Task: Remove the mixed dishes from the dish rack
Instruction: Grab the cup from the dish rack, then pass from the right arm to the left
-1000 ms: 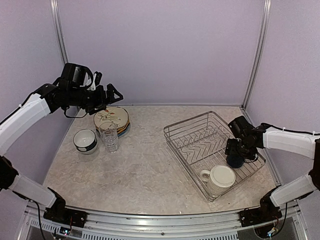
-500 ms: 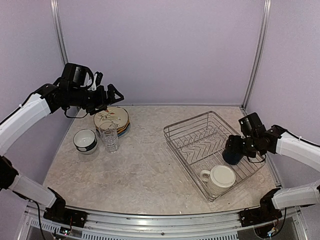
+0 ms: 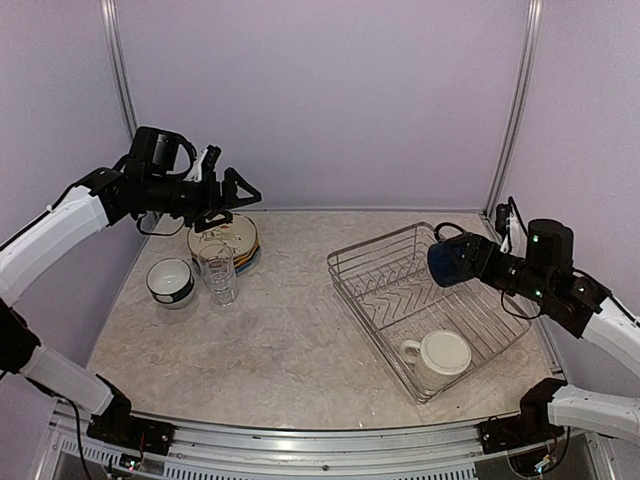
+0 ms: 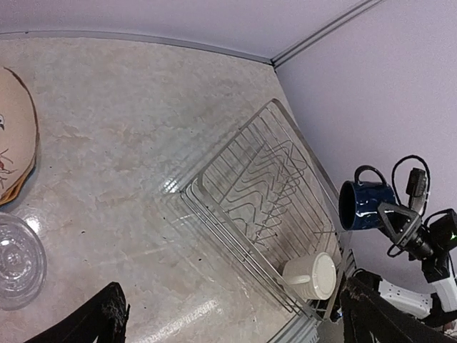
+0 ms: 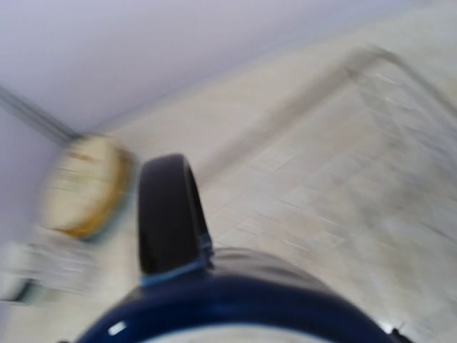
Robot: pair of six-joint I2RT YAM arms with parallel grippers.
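**Left gripper [image 3: 236, 194] spread wide and empty at upper left; right gripper [image 3: 466, 262] clamped on the navy mug [image 3: 446, 262] at right.**
Bowl [image 3: 170, 280], glass [image 3: 219, 272] and stacked plates [image 3: 236, 240] stand on the tabletop [image 3: 290, 330] at left. The dish rack [image 3: 375, 243], lower right, holds only the large cream mug [image 3: 441, 357]. The navy mug hangs on its side above the rack's far rim. Likely hazards: the mug slipping from so wide a hold onto the wires, or, carried leftward, knocking the glass just beside the plates.

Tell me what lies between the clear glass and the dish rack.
Nothing: the table between the clear glass and the dish rack is bare, as the top view shows.
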